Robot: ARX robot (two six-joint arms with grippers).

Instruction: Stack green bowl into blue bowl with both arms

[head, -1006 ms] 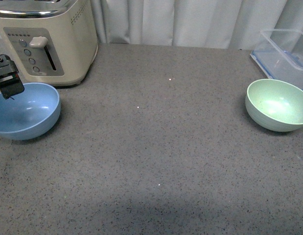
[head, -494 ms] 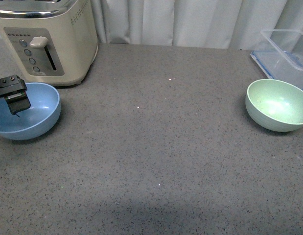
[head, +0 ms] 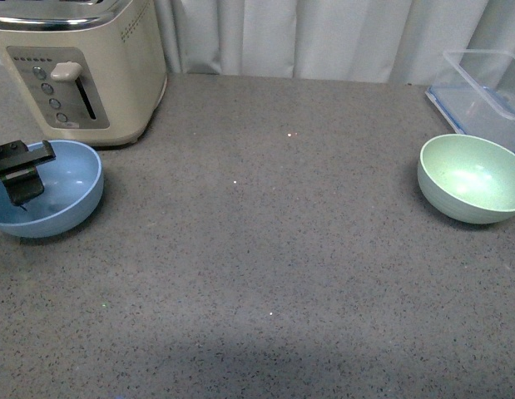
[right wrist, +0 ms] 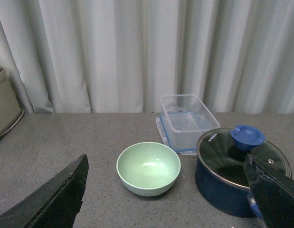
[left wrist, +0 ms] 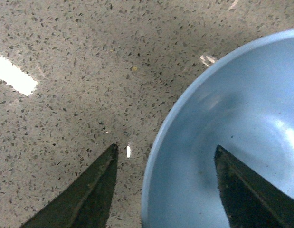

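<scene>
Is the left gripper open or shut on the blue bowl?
Open. In the left wrist view the left gripper has its fingers apart, one inside the blue bowl, one outside, the rim between them.

Front view: body-mounted between my arms, angled forward and down over the grey counter [head: 257, 274]; middle range; I get the toaster [head: 82, 66] and blue bowl [head: 61, 204] at far left, the green bowl [head: 469, 179] and clear container [head: 486, 87] at far right, and the curtain [head: 324, 37] behind.

Left wrist view: very near, pointing steeply down at the blue bowl's rim and the counter beside it; shares only that bowl and counter with the front view.

Right wrist view: set well back, nearly level, facing the curtain; I read it as the farthest range; shares the green bowl, container, curtain and toaster edge with the front view; adds a lidded pot [right wrist: 237, 175] beside the container.
</scene>
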